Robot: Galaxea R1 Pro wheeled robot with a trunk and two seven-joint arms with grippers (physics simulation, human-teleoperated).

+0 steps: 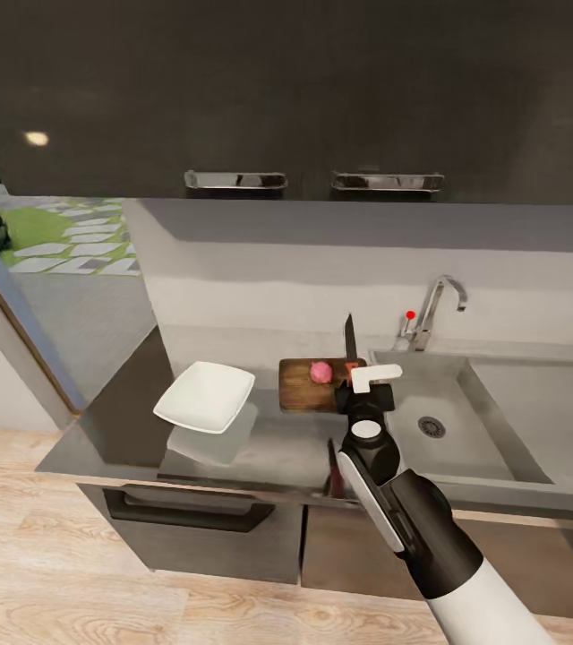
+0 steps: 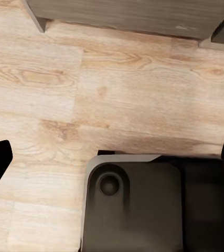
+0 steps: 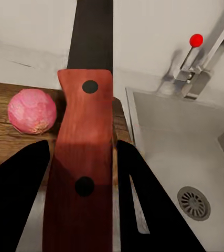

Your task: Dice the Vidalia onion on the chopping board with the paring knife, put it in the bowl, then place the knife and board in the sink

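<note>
My right gripper (image 1: 356, 374) is shut on the paring knife's red handle (image 3: 83, 157), with the dark blade (image 1: 350, 335) pointing up. It hovers at the right end of the chopping board (image 1: 304, 387). The pinkish Vidalia onion (image 1: 320, 371) sits whole on the board (image 3: 1, 121), just left of the knife, and appears again as the onion (image 3: 32, 111) beside the handle. The white bowl (image 1: 206, 396) rests on the countertop (image 1: 125, 421) left of the board. The sink (image 1: 492, 421) lies to the right. My left gripper (image 2: 112, 157) is open over the floor.
A chrome tap (image 1: 439, 305) with a red-knobbed lever (image 1: 409, 315) stands behind the sink, whose drain (image 1: 431, 426) is dark. Dark wall cabinets (image 1: 313, 98) hang above. A window opening (image 1: 63, 237) is at the left. Below the left gripper is the robot's dark base (image 2: 138, 205).
</note>
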